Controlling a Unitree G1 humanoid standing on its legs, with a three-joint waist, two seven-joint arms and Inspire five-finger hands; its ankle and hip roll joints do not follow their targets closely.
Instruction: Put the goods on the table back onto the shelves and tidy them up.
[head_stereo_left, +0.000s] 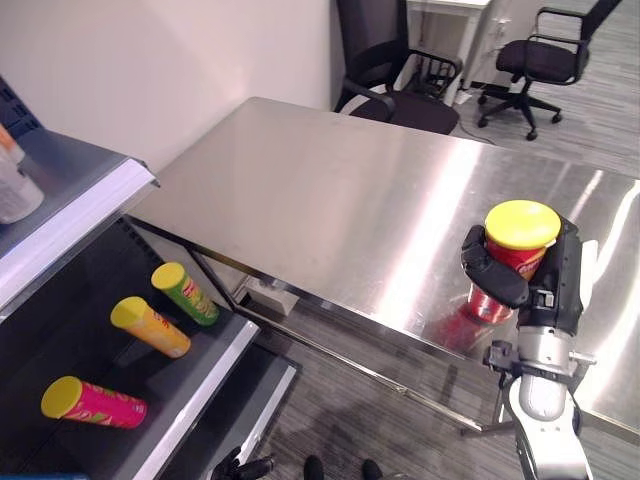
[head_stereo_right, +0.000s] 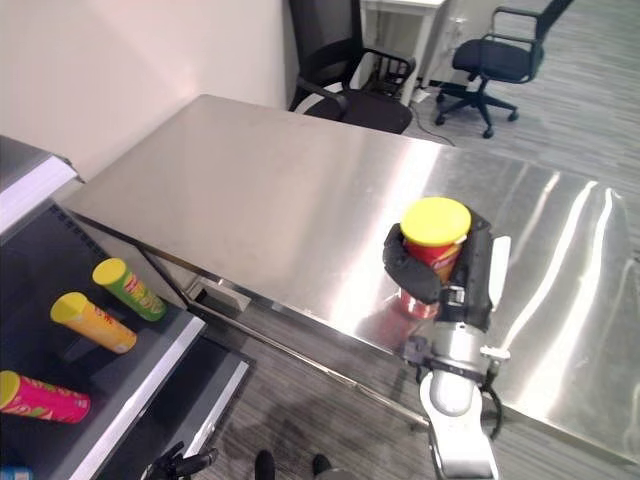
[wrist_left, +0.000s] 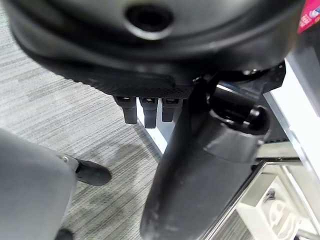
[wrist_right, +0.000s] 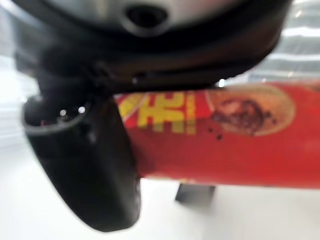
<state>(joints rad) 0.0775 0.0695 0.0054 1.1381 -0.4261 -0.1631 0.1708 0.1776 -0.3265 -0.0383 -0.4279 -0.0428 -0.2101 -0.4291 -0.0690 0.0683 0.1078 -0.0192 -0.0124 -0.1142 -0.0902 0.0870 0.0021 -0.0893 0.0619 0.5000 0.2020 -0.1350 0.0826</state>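
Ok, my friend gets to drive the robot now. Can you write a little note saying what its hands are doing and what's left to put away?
Right hand: fingers curled round the red can with the yellow lid, held upright just above the steel table near its front edge.
Left hand: hangs low over the floor beside the shelves, holding nothing; its fingers are wide open.
Done: three cans stand on the lower shelf, the green can, the yellow can and the pink can, each upright.
Left: carry the red can to the shelf, then straighten the row.
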